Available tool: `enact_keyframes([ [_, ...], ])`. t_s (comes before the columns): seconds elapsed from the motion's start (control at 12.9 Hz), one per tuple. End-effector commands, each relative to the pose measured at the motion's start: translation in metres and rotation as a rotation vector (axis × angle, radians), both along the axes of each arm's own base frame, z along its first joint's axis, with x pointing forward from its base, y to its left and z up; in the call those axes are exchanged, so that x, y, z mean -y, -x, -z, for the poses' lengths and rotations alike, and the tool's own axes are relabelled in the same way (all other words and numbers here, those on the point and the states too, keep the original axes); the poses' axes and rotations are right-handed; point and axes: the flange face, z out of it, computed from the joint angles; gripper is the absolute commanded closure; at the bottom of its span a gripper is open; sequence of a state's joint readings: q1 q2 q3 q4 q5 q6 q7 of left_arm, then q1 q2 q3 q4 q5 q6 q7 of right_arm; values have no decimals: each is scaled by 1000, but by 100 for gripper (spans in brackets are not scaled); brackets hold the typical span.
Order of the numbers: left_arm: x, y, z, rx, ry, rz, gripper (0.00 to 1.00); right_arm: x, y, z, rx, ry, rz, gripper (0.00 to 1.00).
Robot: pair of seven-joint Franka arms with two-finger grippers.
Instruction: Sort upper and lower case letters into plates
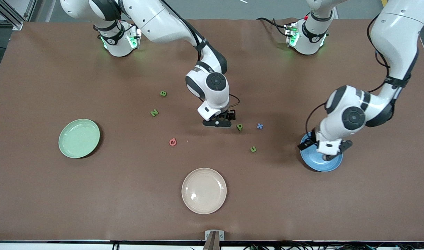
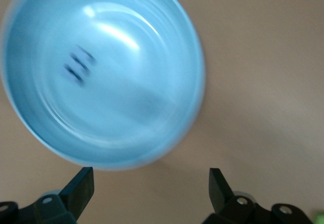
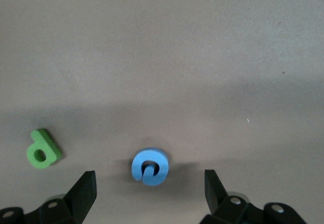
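A: Where are the tools hanging?
B: Left tool (image 2: 150, 193), jaws spread and empty, is hanging over the blue plate (image 1: 334, 166), where a dark letter (image 2: 78, 65) is lying.
A: And the right?
B: Right tool (image 3: 150, 196), also spread, is straddling a blue letter (image 3: 149, 167) on the tabletop (image 1: 59, 194), beside the green p (image 3: 43, 149).

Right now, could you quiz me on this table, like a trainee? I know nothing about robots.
1. True or false: the cream plate holds a letter.
2. Which plate is the left gripper over? A mint green plate; B blue plate.
3. What colour is the round letter lying between the open fingers of the right gripper?

Key: 1 false, it shows bare. 2 B, fingers open, with a dark blurred piece in that plate. 3 blue, beside a green letter.
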State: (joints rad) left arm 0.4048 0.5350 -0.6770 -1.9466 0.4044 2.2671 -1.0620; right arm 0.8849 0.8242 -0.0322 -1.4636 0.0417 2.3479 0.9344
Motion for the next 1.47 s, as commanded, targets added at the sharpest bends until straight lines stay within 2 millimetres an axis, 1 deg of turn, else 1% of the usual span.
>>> enact_keyframes([
  [0.0, 38, 24, 11, 7, 2, 1, 1, -4, -4, 7, 1, -4, 7, 15],
  [0.08, 61, 33, 18, 25, 28, -21, 3, -4, -3, 10, -2, -1, 4, 18],
  [0.15, 81, 40, 26, 24, 46, -41, 7, -5, -1, 13, -4, 2, 3, 24],
  [0.31, 115, 53, 35, 22, 67, -98, 13, -5, 0, 19, -8, 8, -1, 31],
  [0.46, 133, 64, 42, 8, 67, -172, 19, -5, 0, 19, -8, 8, -3, 40],
  [0.54, 143, 70, 50, -13, 65, -216, 23, -5, 0, 19, -8, 8, -3, 44],
  [0.62, 151, 75, 53, -15, 57, -245, 28, -5, 0, 19, -8, 8, -3, 48],
  [0.7, 153, 78, 55, -9, 44, -277, 29, -5, 0, 19, -8, 8, -3, 50],
  [0.85, 161, 87, 70, 3, 12, -282, 34, -5, 0, 19, -8, 8, -1, 58],
  [1.01, 161, 89, 83, 26, -16, -301, 36, -4, -1, 19, -7, 9, -2, 68],
  [1.08, 161, 89, 84, 30, -20, -305, 36, -3, -2, 20, -7, 11, -3, 73],
  [1.16, 161, 90, 85, 29, -22, -306, 41, -3, -2, 20, -6, 12, -4, 77],
  [1.24, 160, 91, 85, 26, -27, -306, 46, -3, -2, 18, -5, 11, -4, 78],
  [1.32, 161, 92, 85, 24, -33, -306, 53, -4, -2, 15, 1, 9, -10, 80],
  [1.39, 161, 92, 84, 25, -34, -328, 63, -4, -4, 8, 14, 11, -22, 80],
])
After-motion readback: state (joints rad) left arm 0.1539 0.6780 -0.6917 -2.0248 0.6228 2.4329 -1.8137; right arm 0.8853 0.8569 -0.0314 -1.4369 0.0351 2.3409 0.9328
